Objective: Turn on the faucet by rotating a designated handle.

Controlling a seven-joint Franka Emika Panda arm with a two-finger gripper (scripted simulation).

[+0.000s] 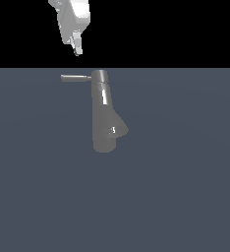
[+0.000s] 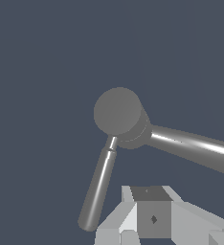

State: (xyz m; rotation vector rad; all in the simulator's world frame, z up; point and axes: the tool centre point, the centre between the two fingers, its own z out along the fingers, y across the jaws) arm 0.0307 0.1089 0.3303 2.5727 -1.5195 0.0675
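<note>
The grey faucet (image 1: 103, 115) stands upright on the floor, with a white glint stripe on its body and a stubby spout (image 1: 119, 130) low on the exterior view's right. Its thin handle (image 1: 75, 78) sticks out sideways from the narrow top toward the exterior view's left. My gripper (image 1: 77, 47) hangs above the handle's outer part, apart from it, with its fingers together and nothing between them. In the wrist view the faucet's round cap (image 2: 117, 111) faces the camera. The handle (image 2: 97, 186) runs from it toward my gripper (image 2: 151, 201), and the spout (image 2: 190, 146) stretches away sideways.
A plain blue-grey floor (image 1: 186, 197) surrounds the faucet. Nothing else stands on it. Behind it the background is black.
</note>
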